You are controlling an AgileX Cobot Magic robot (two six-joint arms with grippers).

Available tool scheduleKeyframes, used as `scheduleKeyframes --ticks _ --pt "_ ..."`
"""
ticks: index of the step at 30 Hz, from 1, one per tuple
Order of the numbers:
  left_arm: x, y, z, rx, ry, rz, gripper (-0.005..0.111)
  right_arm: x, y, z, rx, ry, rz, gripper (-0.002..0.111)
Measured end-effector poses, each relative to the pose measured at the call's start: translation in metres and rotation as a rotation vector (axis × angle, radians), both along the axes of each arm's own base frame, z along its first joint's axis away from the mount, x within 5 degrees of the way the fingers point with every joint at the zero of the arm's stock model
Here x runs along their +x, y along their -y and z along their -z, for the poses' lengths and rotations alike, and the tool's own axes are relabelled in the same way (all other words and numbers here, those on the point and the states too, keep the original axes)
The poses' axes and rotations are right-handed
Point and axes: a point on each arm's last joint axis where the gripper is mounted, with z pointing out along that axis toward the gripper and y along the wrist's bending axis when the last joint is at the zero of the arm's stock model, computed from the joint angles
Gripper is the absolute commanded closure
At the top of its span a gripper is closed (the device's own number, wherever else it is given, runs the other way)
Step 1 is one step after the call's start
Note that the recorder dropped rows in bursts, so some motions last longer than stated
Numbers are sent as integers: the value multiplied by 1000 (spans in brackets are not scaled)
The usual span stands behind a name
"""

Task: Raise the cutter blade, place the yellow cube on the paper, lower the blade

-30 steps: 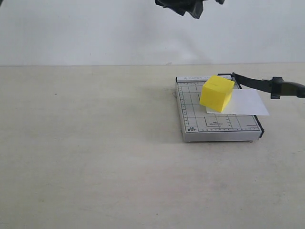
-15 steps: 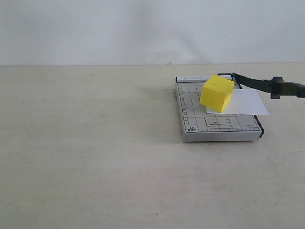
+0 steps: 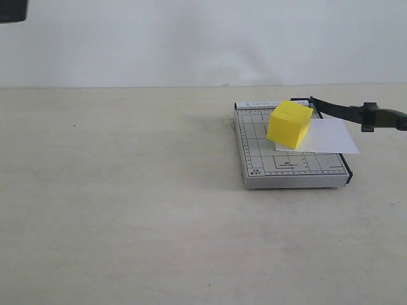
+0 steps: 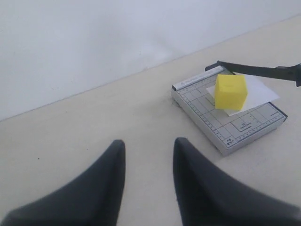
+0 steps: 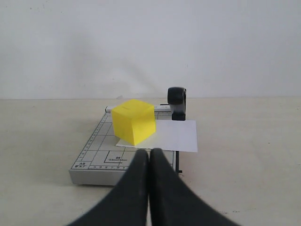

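The yellow cube (image 3: 289, 124) rests on the white paper (image 3: 332, 137), which lies on the grey gridded trimmer board (image 3: 286, 168) and overhangs its right edge. The cutter blade (image 3: 346, 112) is raised at a low angle, its black handle reaching out to the right past the board. In the left wrist view the cube (image 4: 230, 92) and blade (image 4: 254, 70) are far off, and my left gripper (image 4: 149, 143) stands open over bare table, holding nothing. My right gripper (image 5: 150, 153) is shut and empty, well back from the board and above the table, facing the cube (image 5: 134, 121), paper (image 5: 178, 134) and blade handle (image 5: 177, 101).
A pale tabletop (image 3: 127, 190) stretches left and in front of the board, with a white wall behind. A dark bit of an arm (image 3: 13, 9) shows in the top left corner of the exterior view.
The dark arm part at the top centre a second ago has left that spot; a dark piece now shows at the top left corner. Cube, paper and blade have not moved.
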Motion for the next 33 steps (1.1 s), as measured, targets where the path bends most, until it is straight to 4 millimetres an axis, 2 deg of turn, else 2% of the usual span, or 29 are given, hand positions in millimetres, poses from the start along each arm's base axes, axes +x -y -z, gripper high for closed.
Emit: scheduleKeyframes --ticks 4,6,14,22,28,33 --pt "-36 -37 25 -95 42 -4 73 0 0 0 0 0 0 108" --pt "-48 -49 34 -136 53 -10 73 0 0 0 0 0 0 108" --pt "-79 -82 63 -187 55 -34 73 0 0 0 0 0 0 108" --pt "-87 -88 93 -188 39 -16 73 0 0 0 0 0 0 108" --pt "-84 -72 115 -318 249 115 73 0 0 0 0 0 0 108" --pt "-85 -63 148 -370 331 203 73 0 0 0 0 0 0 108"
